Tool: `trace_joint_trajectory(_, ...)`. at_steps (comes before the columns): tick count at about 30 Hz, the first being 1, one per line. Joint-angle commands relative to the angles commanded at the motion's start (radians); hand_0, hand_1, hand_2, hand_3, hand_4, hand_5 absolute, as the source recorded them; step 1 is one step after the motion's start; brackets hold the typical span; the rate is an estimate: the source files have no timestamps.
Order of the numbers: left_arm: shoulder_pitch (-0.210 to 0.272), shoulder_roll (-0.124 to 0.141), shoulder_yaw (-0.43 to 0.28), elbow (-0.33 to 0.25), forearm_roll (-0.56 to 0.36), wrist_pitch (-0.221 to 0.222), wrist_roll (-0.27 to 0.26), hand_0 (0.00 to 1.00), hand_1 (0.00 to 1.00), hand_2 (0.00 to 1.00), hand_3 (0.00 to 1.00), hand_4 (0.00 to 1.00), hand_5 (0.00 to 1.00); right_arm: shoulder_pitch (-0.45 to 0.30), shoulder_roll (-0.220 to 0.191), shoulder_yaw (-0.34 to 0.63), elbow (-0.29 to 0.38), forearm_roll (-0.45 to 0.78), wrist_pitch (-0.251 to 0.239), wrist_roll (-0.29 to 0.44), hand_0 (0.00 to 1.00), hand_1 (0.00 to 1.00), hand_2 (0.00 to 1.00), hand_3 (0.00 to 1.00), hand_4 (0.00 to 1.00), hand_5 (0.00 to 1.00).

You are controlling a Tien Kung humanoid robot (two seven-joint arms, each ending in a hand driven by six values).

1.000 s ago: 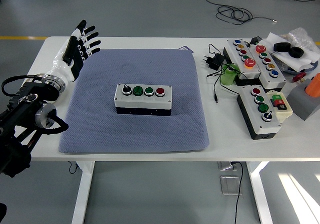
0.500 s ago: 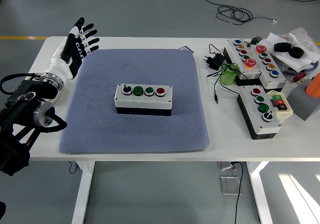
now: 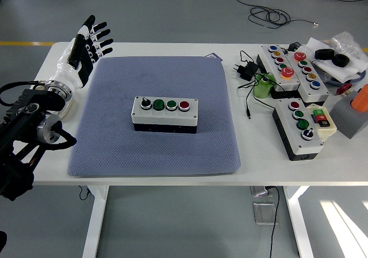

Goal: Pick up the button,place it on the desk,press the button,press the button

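Observation:
A grey button box (image 3: 165, 114) lies in the middle of the blue mat (image 3: 115, 137), with a black knob, two green buttons and a red button in a row on top. My left hand (image 3: 87, 44) is raised over the table's far left corner, well to the upper left of the box. Its fingers are spread and hold nothing. The right arm is out of sight.
On the right of the white table (image 3: 259, 154) lie three more button boxes (image 3: 301, 127) (image 3: 289, 66), a small switch box, a green roll (image 3: 264, 87), a black plug with cable (image 3: 247, 69), black rings on white wrapping (image 3: 334, 58) and a grey block with an orange object (image 3: 361, 100).
My left hand has stayed about where it was, still with fingers spread. The button box has not moved.

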Motion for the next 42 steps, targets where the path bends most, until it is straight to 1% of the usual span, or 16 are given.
trace_joint_trajectory(11,0.001,-0.006,0.011,0.001,0.019,0.002,-0.005,0.832,0.860,0.901,0.880,0.703,0.998,-0.005,0.000,-0.006,0.000,0.004,-0.001,-0.001,0.787,0.797,0.817,0.751,0.412,0.479)
trace_joint_trajectory(28,0.010,-0.003,0.016,0.000,0.016,0.002,-0.005,0.832,0.861,0.900,0.880,0.707,0.998,-0.014,0.000,-0.009,0.000,0.004,0.000,-0.002,0.787,0.797,0.817,0.751,0.412,0.479)
trace_joint_trajectory(42,0.017,-0.006,0.016,0.001,0.015,0.004,-0.003,0.832,0.861,0.904,0.880,0.707,0.998,-0.017,0.002,-0.012,0.000,-0.005,-0.002,-0.005,0.787,0.797,0.817,0.751,0.412,0.479)
